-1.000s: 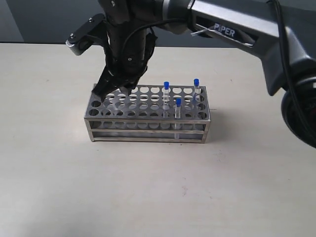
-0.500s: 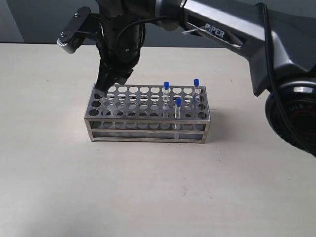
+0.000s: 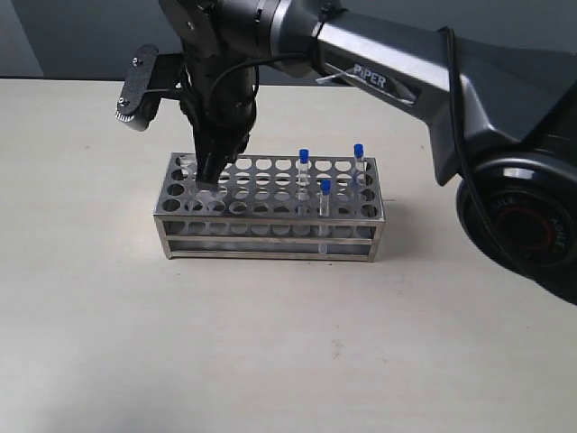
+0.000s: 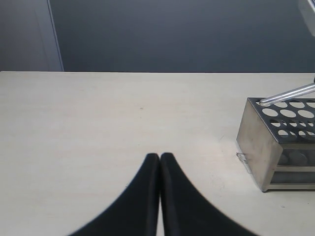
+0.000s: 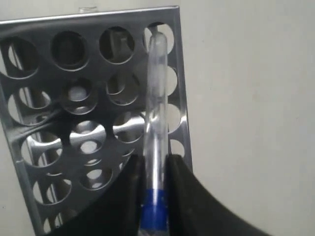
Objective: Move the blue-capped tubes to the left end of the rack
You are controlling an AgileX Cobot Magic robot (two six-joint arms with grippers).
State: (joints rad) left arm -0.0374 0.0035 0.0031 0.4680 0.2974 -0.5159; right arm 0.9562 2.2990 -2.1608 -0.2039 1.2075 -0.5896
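The table (image 3: 270,361) carried only the rack (image 3: 270,236), which stood square on it with its long side toward the exterior camera. The right arm (image 3: 406,72) reached across the middle and over the rack's left end, evidently because that is where the tubes are wanted. The right gripper (image 3: 212,171) pointed steeply down and was clamped on the capped end of one blue-capped tube (image 5: 156,113). Gripping it there left the whole glass length free to enter a hole. In the right wrist view the tube's rounded end lay over a corner hole of the rack (image 5: 44,142). In the left wrist view the held tube (image 4: 290,92) leaned, with its tip at that corner hole, so it was judged not yet seated. The left gripper (image 4: 160,158) hung low over bare table, its fingers together on nothing, well clear of the work. Three more blue-capped tubes (image 3: 305,176) (image 3: 359,167) (image 3: 325,203) stood upright toward the right end and remain to be moved.

The target hole sat against the rack's end wall (image 4: 253,142), with open table beyond it. The neighbouring holes were empty, so the fingers had room. The tilt was the concern: the tip could catch the hole's rim unless the tube is brought upright.
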